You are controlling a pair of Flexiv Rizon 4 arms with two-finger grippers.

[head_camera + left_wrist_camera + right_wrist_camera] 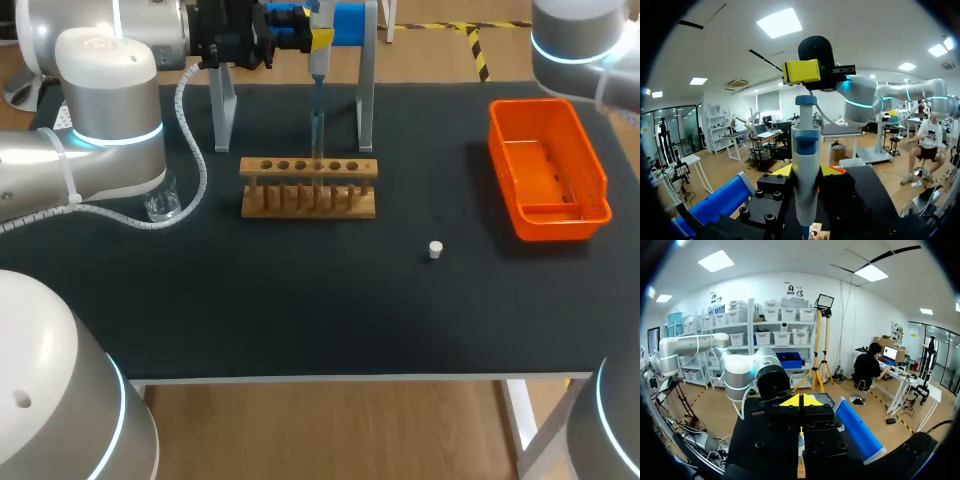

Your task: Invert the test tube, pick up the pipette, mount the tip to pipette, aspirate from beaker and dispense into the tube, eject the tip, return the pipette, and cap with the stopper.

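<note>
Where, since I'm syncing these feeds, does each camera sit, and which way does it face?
Head: above and behind, looking down at the table; left arm and right arm at the sides.
Left wrist: looks along the left gripper, shut on the pipette.
Right wrist: looks past the right gripper toward the left arm.
Shared: head and left wrist show the pipette.

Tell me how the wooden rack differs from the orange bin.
The rack is brown wood; the bin is bright orange. The rack sits mid-table, the bin near the right edge. The rack has a row of holes on top, with the pipette pointing down into one; the bin is one open trough. Both rest on the black table.
</note>
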